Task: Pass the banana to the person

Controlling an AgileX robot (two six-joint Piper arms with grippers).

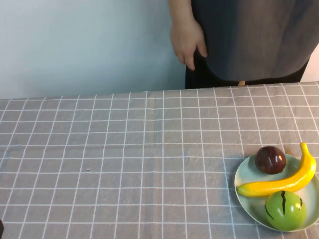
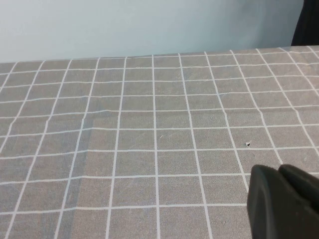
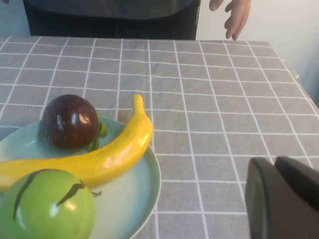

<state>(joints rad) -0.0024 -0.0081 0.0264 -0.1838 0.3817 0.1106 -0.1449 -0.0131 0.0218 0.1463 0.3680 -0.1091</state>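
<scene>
The banana [image 1: 279, 183] is long, curved and bright yellow. It lies on a pale blue plate [image 1: 244, 174] at the table's near right, between two round fruits. It also shows in the right wrist view [image 3: 107, 157]. The person [image 1: 249, 35] stands behind the far edge in a dark grey shirt, one bare hand [image 1: 187, 40] hanging down. My right gripper [image 3: 275, 162] is shut and empty, well above the cloth beside the plate. My left gripper [image 2: 278, 170] is shut and empty over bare cloth on the left. Neither gripper shows in the high view.
A dark red-brown round fruit [image 1: 270, 160] and a green round fruit [image 1: 285, 210] share the plate with the banana. A grey checked cloth [image 1: 124, 159] covers the table. A pale wall stands behind the far edge.
</scene>
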